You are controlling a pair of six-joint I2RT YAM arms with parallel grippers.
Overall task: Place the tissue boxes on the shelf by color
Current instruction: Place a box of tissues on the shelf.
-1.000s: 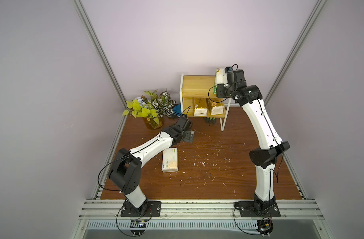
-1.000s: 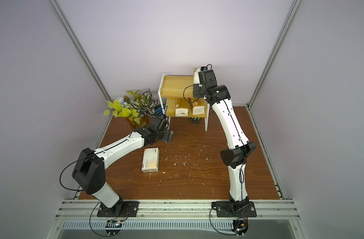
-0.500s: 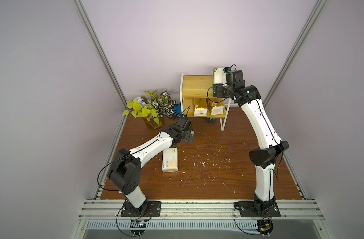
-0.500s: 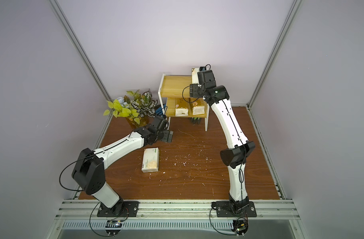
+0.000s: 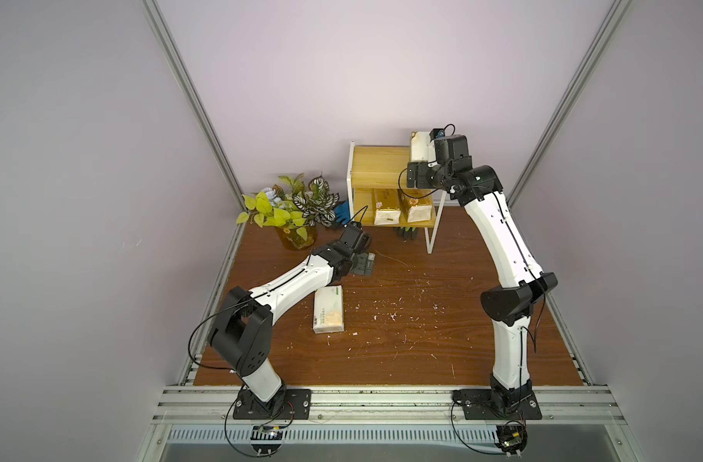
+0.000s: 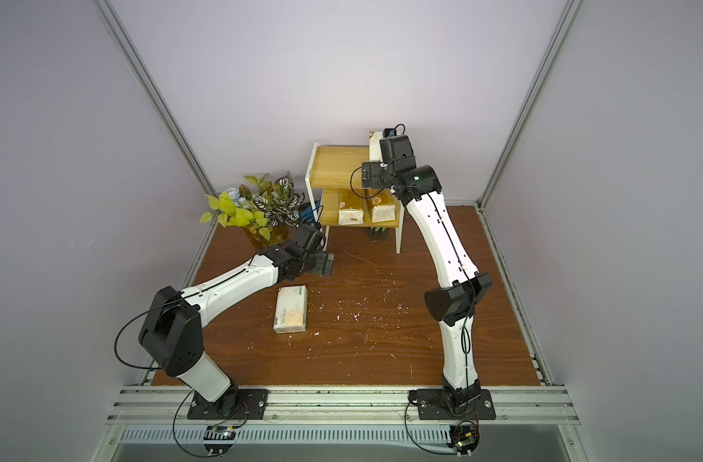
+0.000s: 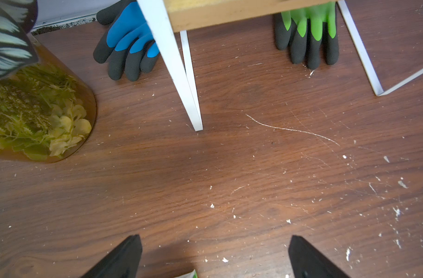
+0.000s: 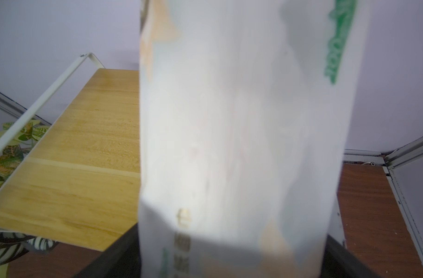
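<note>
On the table lies a white tissue box (image 5: 329, 310) (image 6: 290, 309), a little nearer to me than my left gripper (image 5: 363, 266) (image 7: 212, 240), which hangs open over bare wood. Two gold tissue boxes (image 5: 386, 206) (image 5: 417, 206) lie side by side on the shelf's lower board. Another white tissue box (image 5: 419, 146) (image 8: 241, 132) stands on end at the right end of the shelf's top board (image 5: 377, 166) (image 8: 85, 156). It is blurred, between the spread fingers of my right gripper (image 5: 421, 159) (image 8: 232, 252). Whether the fingers touch it I cannot tell.
Potted plants (image 5: 289, 208) stand left of the shelf, their amber pot (image 7: 37, 115) close to my left gripper. A blue glove (image 7: 128, 41) and a green glove (image 7: 309, 33) lie under the shelf by its white legs (image 7: 181, 72). Walls close in behind.
My right gripper's jaws have spread wider around the white tissue box at the shelf's top board, and the hand has shifted a little to the left. The left arm has stayed still.
</note>
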